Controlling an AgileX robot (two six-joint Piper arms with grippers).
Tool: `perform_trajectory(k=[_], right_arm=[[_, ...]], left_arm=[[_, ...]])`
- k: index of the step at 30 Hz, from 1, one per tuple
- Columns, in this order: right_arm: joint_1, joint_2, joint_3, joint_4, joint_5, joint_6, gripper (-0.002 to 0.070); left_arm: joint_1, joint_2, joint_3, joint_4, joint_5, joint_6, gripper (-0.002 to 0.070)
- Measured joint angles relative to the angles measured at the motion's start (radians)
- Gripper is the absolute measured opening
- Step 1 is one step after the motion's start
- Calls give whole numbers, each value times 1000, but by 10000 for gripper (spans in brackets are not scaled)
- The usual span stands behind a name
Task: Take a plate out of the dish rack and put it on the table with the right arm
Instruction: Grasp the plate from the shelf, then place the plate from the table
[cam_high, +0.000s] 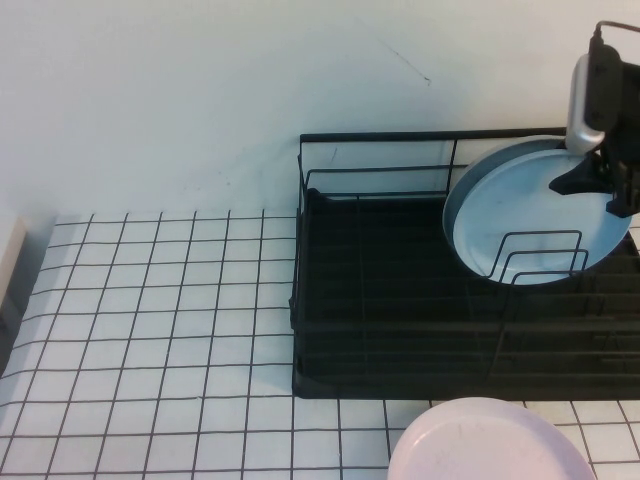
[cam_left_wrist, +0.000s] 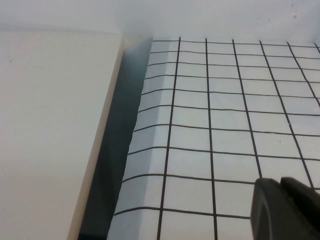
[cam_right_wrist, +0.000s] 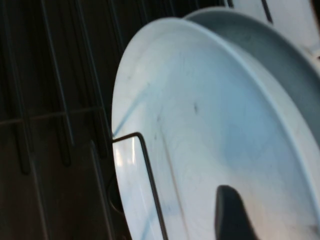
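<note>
Two grippers belong to us, and we begin with the right gripper (cam_high: 600, 185), which is at the far right part of the dish rack (cam_high: 400, 330), against the upper right part of the plate (cam_high: 520, 215). Its dark fingers (cam_high: 580, 180) lie over the face of the plate near the rim, and in the right wrist view one dark fingertip (cam_right_wrist: 232, 215) is seen in front of the plate's glossy face (cam_right_wrist: 210, 125), but we cannot tell if the jaws are closed on the rim or only close to it. The plate is light blue and round, with a low raised rim; it stands tilted inside the rack, leaning toward the back rail, and its lower part is behind the upright wire dividers (cam_high: 535, 255). One thin wire crosses its lower edge in the right wrist view. The rack is black, with a black tray base, and it stands on the table (cam_high: 170, 330), a white surface with a grid of thin black lines. Just in front of the rack, at the near edge, lies a pale pink plate (cam_high: 490, 440). Our left gripper (cam_left_wrist: 285, 207) is well apart from all this, low over the gridded table (cam_left_wrist: 225, 115) beside its left border, next to a pale flat board (cam_left_wrist: 50, 130); only a dark part of it is visible, so we cannot tell its state.
</note>
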Motion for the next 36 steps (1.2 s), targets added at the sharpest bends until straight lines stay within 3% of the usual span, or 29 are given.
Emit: perform_trajectory(k=[2,6,13,16,19,23,28,30,36], right_arm=[[0,9,0,0,-7,-2,300],[0,9,-7,-16,-12,-4,113],[2,-97,-72,-145,100,102,116],[2,-208,-96,-228,177,231,114],[2,-341,-98,-281,316,407,114],[2,-531,-80,-281,393,837,114],[0,-686,159,-88,393,1077,114],[0,-714,340,27,393,1060,114],[0,-695,742,149,340,932,114]], left_arm=[[0,0,0,0,0,0,-3],[0,0,0,0,0,0,-3],[0,0,0,0,0,0,-3],[0,0,0,0,0,0,-3],[0,0,0,0,0,0,-3],[0,0,0,0,0,0,-3],[0,0,0,0,0,0,-3],[0,0,0,0,0,0,-3],[0,0,0,0,0,0,-3]])
